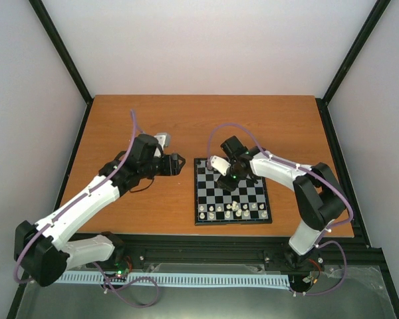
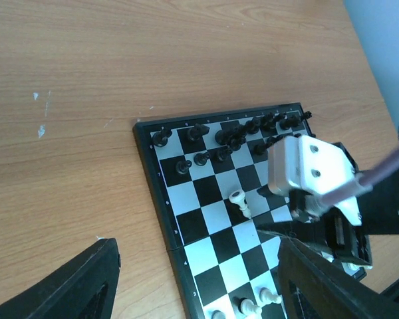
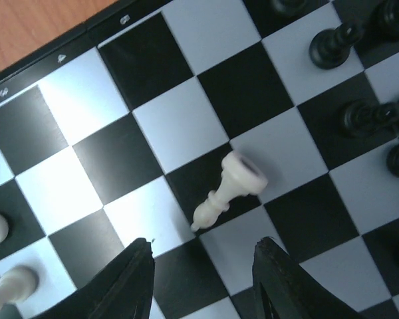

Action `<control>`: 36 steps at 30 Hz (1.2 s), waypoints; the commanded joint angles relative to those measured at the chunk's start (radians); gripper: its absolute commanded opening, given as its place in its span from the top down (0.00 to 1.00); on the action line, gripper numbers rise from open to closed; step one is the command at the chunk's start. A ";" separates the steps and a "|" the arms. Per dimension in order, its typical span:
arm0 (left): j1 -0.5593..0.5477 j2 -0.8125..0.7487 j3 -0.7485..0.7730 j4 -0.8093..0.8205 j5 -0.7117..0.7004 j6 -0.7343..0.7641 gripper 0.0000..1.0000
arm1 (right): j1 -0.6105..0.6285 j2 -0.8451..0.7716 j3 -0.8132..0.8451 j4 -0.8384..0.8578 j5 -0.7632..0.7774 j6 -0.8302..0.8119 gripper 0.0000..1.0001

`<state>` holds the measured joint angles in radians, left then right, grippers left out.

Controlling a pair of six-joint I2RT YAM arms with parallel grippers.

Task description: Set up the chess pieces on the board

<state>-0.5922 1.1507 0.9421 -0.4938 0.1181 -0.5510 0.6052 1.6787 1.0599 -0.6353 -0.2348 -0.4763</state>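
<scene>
Right wrist view: one cream-white chessman [image 3: 229,189] alone on the middle squares of the board [image 3: 73,113], set across the seam between a black square and a light one; tipped over, lying on its side. Just short of it, right hand [image 3: 203,282], fingers apart, nothing between them. Toward the right edge, black chessmen [image 3: 329,46]; at lower left, two more cream-white chessmen [image 3: 13,282]. Top view: board flat on the orange-brown tabletop [image 1: 153,119], right of centre, with a row of cream-white chessmen along its near edge. Left hand [image 1: 179,164] just beside the board's far left corner, above bare tabletop, fingers spread, holding nothing.
</scene>
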 commanded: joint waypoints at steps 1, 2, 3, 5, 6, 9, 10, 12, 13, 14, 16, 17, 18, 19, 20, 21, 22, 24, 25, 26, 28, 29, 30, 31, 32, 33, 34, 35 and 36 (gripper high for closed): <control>-0.006 -0.074 -0.038 0.017 -0.020 -0.025 0.32 | -0.004 0.055 0.061 0.037 0.015 0.047 0.60; -0.006 -0.082 -0.048 0.018 -0.017 -0.026 0.32 | -0.004 0.070 0.072 0.035 0.013 0.050 0.61; -0.006 -0.089 -0.059 0.019 -0.013 -0.027 0.32 | -0.004 0.086 0.081 0.033 0.010 0.052 0.62; -0.006 -0.103 -0.072 0.022 -0.004 -0.027 0.32 | -0.004 0.119 0.098 0.027 0.004 0.053 0.66; -0.006 -0.110 -0.078 0.023 0.000 -0.025 0.32 | -0.004 0.131 0.103 0.024 0.003 0.053 0.68; -0.007 -0.126 -0.094 0.025 0.002 -0.021 0.32 | -0.004 0.150 0.107 0.018 -0.002 0.044 0.72; -0.008 -0.129 -0.101 0.029 0.003 -0.023 0.32 | -0.004 0.151 0.104 0.015 -0.005 0.038 0.74; -0.009 -0.126 -0.112 0.036 0.010 -0.023 0.33 | -0.004 0.151 0.096 0.005 -0.018 0.024 0.75; -0.011 -0.120 -0.115 0.041 0.018 -0.021 0.33 | -0.004 0.150 0.091 0.001 -0.022 0.015 0.77; -0.015 -0.116 -0.118 0.045 0.025 -0.018 0.33 | -0.004 0.149 0.086 -0.002 -0.023 0.007 0.78; -0.026 -0.107 -0.125 0.055 0.032 -0.013 0.33 | -0.004 0.145 0.074 -0.011 -0.033 -0.008 0.78; -0.031 -0.104 -0.127 0.060 0.033 -0.011 0.33 | -0.004 0.144 0.067 -0.016 -0.039 -0.014 0.78; -0.037 -0.100 -0.130 0.062 0.034 -0.009 0.33 | -0.004 0.141 0.061 -0.020 -0.041 -0.018 0.78; -0.042 -0.100 -0.132 0.063 0.034 -0.005 0.33 | -0.004 0.139 0.054 -0.024 -0.043 -0.025 0.78; -0.047 -0.099 -0.133 0.064 0.034 -0.002 0.33 | -0.004 0.135 0.047 -0.028 -0.043 -0.032 0.78; -0.051 -0.098 -0.134 0.065 0.034 0.002 0.34 | -0.004 0.129 0.040 -0.030 -0.044 -0.038 0.79; -0.054 -0.098 -0.138 0.068 0.035 0.005 0.34 | -0.004 0.124 0.033 -0.032 -0.044 -0.045 0.80; -0.059 -0.097 -0.148 0.079 0.041 0.009 0.34 | -0.005 0.108 0.016 -0.038 -0.055 -0.062 0.81; -0.061 -0.096 -0.155 0.088 0.049 0.009 0.34 | -0.005 0.095 0.008 -0.045 -0.062 -0.073 0.81; -0.062 -0.091 -0.166 0.098 0.059 0.009 0.34 | -0.007 0.085 0.001 -0.051 -0.068 -0.087 0.81; -0.073 -0.073 -0.174 0.115 0.081 0.013 0.34 | -0.011 0.065 -0.018 -0.069 -0.086 -0.119 0.82; -0.083 -0.060 -0.174 0.122 0.084 0.016 0.34 | -0.013 0.054 -0.027 -0.081 -0.093 -0.139 0.82; -0.094 -0.046 -0.172 0.128 0.084 0.023 0.34 | -0.015 0.043 -0.041 -0.087 -0.094 -0.154 0.82; -0.109 -0.031 -0.169 0.133 0.083 0.030 0.34 | -0.019 0.033 -0.051 -0.091 -0.086 -0.165 0.81; -0.122 -0.016 -0.164 0.139 0.080 0.037 0.34 | -0.024 0.025 -0.060 -0.100 -0.084 -0.178 0.81; -0.133 0.002 -0.157 0.144 0.078 0.042 0.34 | -0.029 0.015 -0.069 -0.106 -0.085 -0.192 0.82; -0.140 0.018 -0.154 0.151 0.077 0.043 0.34 | -0.036 0.005 -0.080 -0.111 -0.081 -0.201 0.81; -0.145 0.032 -0.153 0.165 0.077 0.041 0.35 | -0.042 -0.004 -0.088 -0.113 -0.079 -0.207 0.81; -0.147 0.043 -0.155 0.181 0.078 0.034 0.35 | -0.049 -0.014 -0.094 -0.115 -0.083 -0.214 0.81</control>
<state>-0.7166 1.1530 0.7696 -0.3851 0.1841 -0.5377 0.5838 1.6939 1.0084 -0.6868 -0.3214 -0.6273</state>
